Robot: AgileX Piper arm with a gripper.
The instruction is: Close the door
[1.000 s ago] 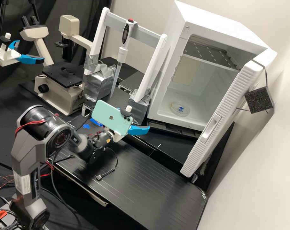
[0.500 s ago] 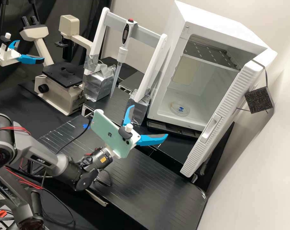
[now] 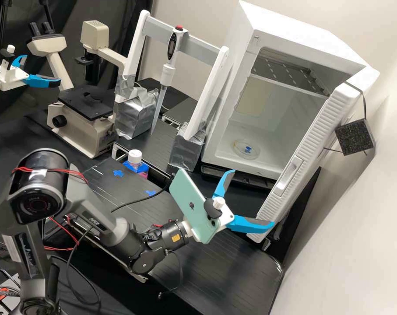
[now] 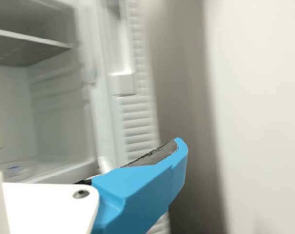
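In the high view the gripper (image 3: 251, 198) is open, nothing between its blue fingers, low in front of the white fridge (image 3: 290, 30). The fridge door (image 3: 323, 131) stands wide open at the right, near the wall. One fingertip overlaps the door's lower corner; whether they touch I cannot tell. In the wrist view the gripper (image 4: 87, 145) has one blue finger plainly in sight, across the lower part of the ribbed door (image 4: 137, 117). The fridge interior (image 4: 59, 117) lies beside the door there.
A dish (image 3: 246, 149) sits inside the fridge. Left of the fridge stand a pipette (image 3: 166, 74) on a white frame and a microscope (image 3: 86, 105). A white-capped bottle (image 3: 135, 156) is by the platform (image 3: 233, 271). A black block (image 3: 355, 137) hangs behind the door.
The gripper has moved right and toward the camera, closer to the door's lower corner, with its fingers spread in view. The bottle has come into sight behind it. The door has not moved.
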